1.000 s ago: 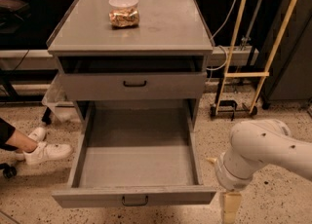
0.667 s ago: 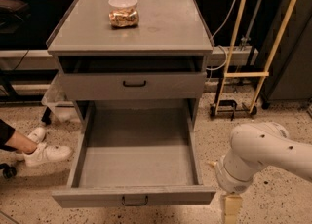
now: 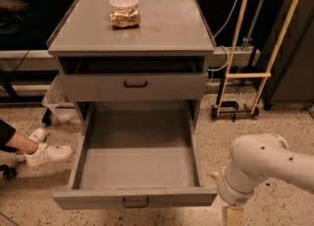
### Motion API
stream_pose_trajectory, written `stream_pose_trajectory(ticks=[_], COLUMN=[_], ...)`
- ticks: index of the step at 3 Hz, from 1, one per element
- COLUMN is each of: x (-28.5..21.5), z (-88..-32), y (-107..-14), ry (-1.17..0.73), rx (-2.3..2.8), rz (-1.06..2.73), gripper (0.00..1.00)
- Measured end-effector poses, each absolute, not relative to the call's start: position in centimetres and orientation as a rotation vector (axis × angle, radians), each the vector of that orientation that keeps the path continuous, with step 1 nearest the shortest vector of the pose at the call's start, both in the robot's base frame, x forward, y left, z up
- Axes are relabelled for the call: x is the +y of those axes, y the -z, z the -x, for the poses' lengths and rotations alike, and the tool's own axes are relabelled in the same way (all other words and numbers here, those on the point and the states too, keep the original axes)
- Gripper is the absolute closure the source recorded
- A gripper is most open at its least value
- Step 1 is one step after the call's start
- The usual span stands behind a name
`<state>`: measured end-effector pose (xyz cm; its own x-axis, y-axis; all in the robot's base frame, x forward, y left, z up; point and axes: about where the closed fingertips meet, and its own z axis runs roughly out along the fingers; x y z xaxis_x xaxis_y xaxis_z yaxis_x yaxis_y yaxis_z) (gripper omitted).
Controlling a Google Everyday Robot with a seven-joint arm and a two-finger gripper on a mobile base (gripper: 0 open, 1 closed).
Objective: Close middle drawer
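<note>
Cabinet (image 3: 132, 36): grey metal, centre of frame, flat top.
Middle drawer (image 3: 135, 198): lower centre, pulled far out beneath the top drawer; deep grey box, flat front, small dark centre handle.
Robot arm (image 3: 265, 163): white, lower right, near the drawer's right front corner.
Yellow frame (image 3: 245, 75): upright at right, well apart.
Top drawer (image 3: 132, 86): slightly ajar.
White shoe (image 3: 46, 154): left of the drawer, apart.
Tub (image 3: 124, 11): on the cabinet top, brown contents.
Gripper (image 3: 233, 216): bottom edge, right of the drawer front; grip state could not be told.

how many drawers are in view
2: the top drawer, slightly ajar, and the middle drawer pulled far out below it; a lower one may be hidden. The pincer hangs at bottom right.
</note>
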<state>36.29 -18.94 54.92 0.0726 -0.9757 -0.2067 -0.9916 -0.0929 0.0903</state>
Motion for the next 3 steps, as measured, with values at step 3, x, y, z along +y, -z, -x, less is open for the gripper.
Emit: stream_pose_trajectory(ticks=[3], x=[-18.7], z=[-32.4], y=[-47.9], ry=[-0.45], rx=[2.081], rz=[2.263], gripper=[0.0])
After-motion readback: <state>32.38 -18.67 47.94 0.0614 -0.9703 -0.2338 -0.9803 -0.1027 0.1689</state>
